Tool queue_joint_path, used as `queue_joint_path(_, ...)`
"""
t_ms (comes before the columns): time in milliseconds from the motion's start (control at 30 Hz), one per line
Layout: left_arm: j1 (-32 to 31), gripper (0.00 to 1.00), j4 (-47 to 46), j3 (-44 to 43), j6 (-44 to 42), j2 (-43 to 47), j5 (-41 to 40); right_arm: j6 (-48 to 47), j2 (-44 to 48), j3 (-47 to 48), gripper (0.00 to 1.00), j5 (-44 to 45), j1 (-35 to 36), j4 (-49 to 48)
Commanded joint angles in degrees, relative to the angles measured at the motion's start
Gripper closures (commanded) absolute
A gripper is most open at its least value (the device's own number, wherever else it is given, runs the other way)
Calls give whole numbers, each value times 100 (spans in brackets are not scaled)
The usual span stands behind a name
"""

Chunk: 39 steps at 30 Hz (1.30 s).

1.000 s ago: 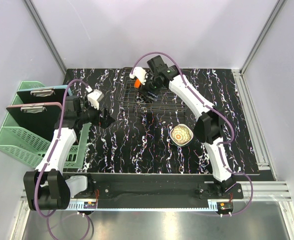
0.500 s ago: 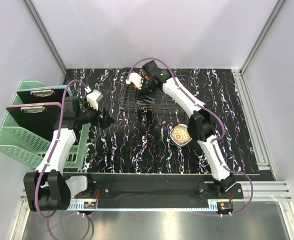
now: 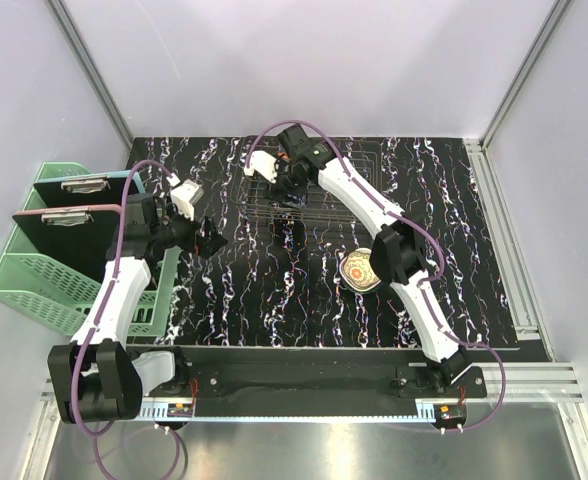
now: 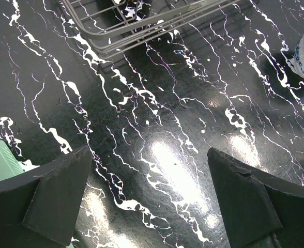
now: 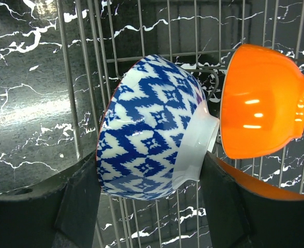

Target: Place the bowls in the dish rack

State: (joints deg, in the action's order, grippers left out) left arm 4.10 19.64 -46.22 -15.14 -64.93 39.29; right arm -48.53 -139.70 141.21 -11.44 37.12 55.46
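- Right gripper (image 5: 148,170) clamped on blue-and-white bowl (image 5: 147,134), tipped sideways over dish rack (image 3: 254,200).
- At its 3 o'clock: orange bowl (image 5: 260,103), apparently touching.
- Left gripper (image 4: 148,155) released, empty, above table (image 4: 167,170).

I saw a robotics lab cell: plain pale walls (image 3: 304,60) on aluminium posts (image 3: 87,68) boxed in a black marbled bench (image 3: 274,290), left arm (image 3: 114,295) and right arm (image 3: 429,315) bolted to its front rail (image 3: 304,378).

No words, numbers, labels or brand marks are showing legibly in any view. The blue-and-white bowl (image 5: 147,134) is displaying only a diamond pattern with no lettering, and the two clipboards (image 3: 59,235) are appearing too small to read.
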Motion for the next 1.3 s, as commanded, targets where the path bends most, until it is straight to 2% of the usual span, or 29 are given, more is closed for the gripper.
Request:
queue_joint_path(0, 39, 1, -232, 34, 11, 94, 228, -147, -14, 276, 56, -77, 164, -35)
queue_joint_path(67, 47, 1, -259, 34, 11, 103, 237, -156, -31, 276, 46, -25, 172, -44)
queue_joint_path(100, 56, 1, -259, 42, 11, 103, 246, -165, -49, 276, 36, -7, 181, -36)
queue_joint_path(200, 65, 1, -267, 51, 19, 103, 255, -148, -84, 337, 23, 63, 181, -35)
queue_joint_path(233, 73, 1, -268, 60, 19, 103, 264, -148, -93, 346, 14, 72, 190, -44)
queue_joint_path(333, 91, 1, -276, 60, 28, 94, 272, -130, -128, 425, 2, 151, 190, -44)
queue_joint_path(667, 135, 1, -276, 60, 28, 103, 316, 19, -67, 504, 0, 528, 199, -281)
queue_joint_path(967, 161, 1, -276, 25, 2, 68, 360, 124, 505, 399, 0, 564, 172, -352)
queue_joint_path(1267, 161, 1, -241, -124, -86, 59, 316, -16, 961, -611, 0, 292, 190, -290)
